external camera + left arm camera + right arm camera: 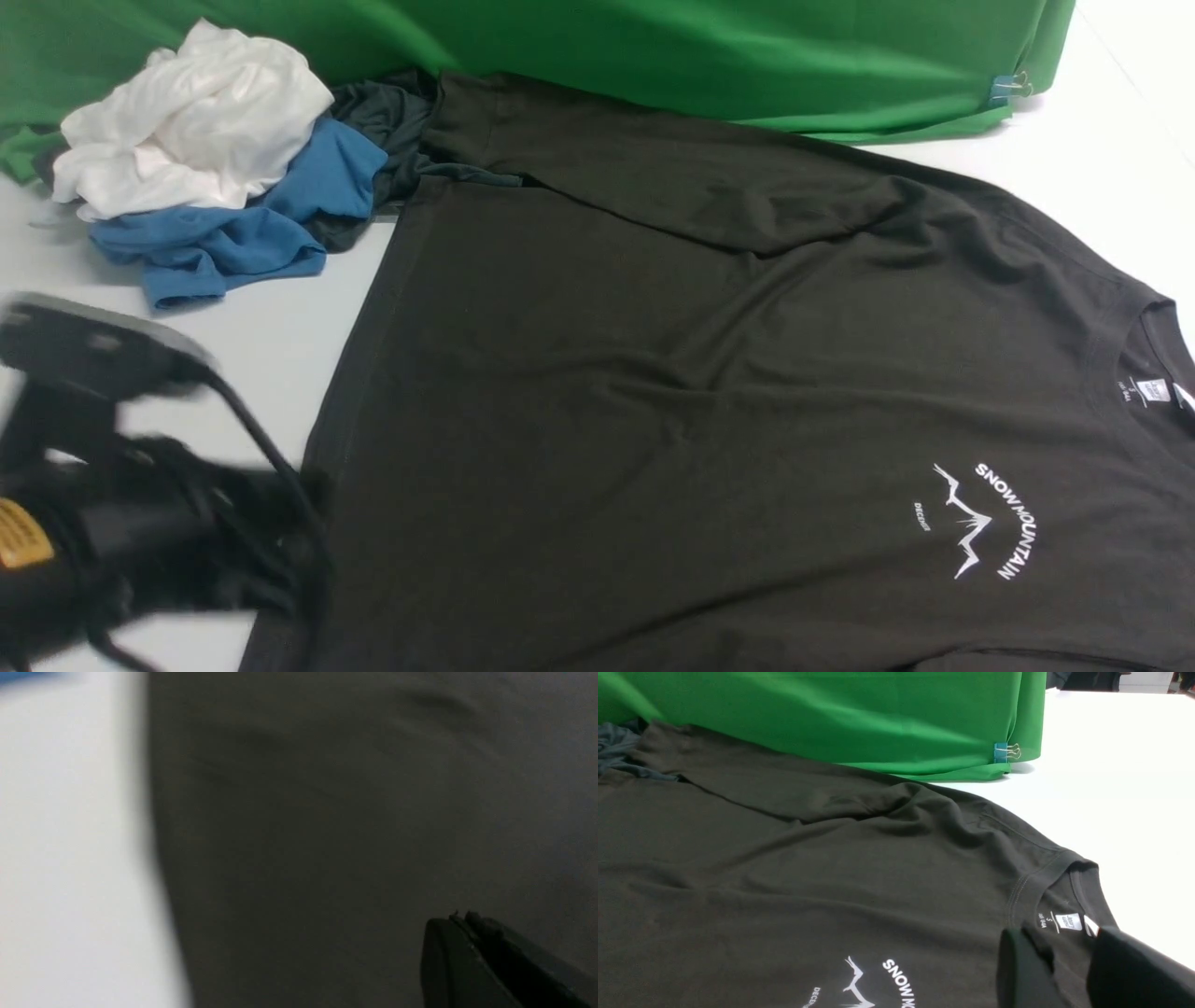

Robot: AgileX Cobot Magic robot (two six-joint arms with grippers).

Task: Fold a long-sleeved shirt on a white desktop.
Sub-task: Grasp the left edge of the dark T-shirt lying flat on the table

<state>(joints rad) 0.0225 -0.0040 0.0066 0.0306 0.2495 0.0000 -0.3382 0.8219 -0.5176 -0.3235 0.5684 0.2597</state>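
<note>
The left claw (462,924), fingers together with nothing seen between them, hangs over the shirt (700,373) just inside its edge. The right claw (1064,952), fingers apart, hovers short of the collar (1045,882). The shirt lies spread, logo up, on the surface (271,336). One sleeve (653,177), beyond both claws, lies across the body, and the rest looks unfolded. A heap of clothes (205,159) sits past the left claw.

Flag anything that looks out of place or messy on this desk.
A crumpled heap crowds the far left of the white desktop: a white garment over a blue garment and a charcoal garment. The far sleeve end of the long-sleeved shirt overlaps the charcoal garment. Nothing looks torn or spilled.
</note>
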